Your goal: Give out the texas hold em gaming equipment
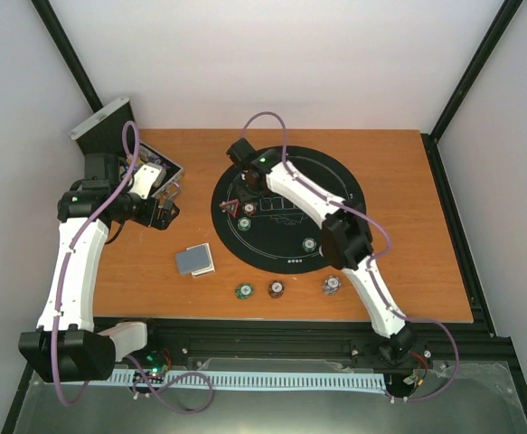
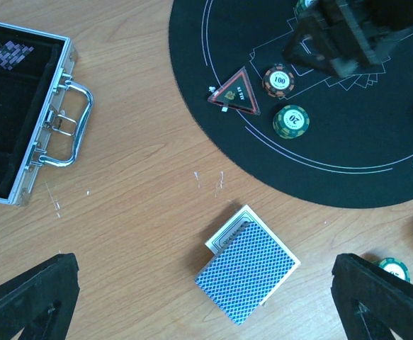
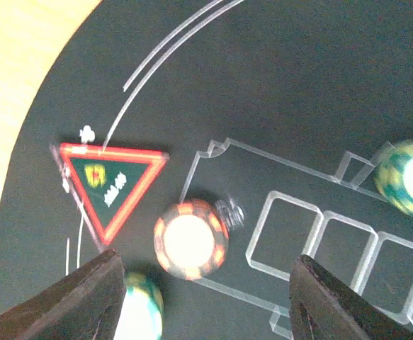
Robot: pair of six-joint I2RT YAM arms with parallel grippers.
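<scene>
Hanging over the left side of the round black mat (image 3: 298,106), the right gripper (image 3: 206,258) holds its jaws wide above a flat-lying brown-red round poker chip (image 3: 190,239) beside the red triangle marker (image 3: 110,183), probably light, stiff, slick, best pinched across its rim.

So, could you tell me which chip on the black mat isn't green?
The brown-red chip beside the red triangle marker; the rest on the mat are green chips.

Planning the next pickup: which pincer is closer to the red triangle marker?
Right. The right pincer hovers beside the red triangle marker on the mat; the left pincer is off the mat, near the open case.
</scene>
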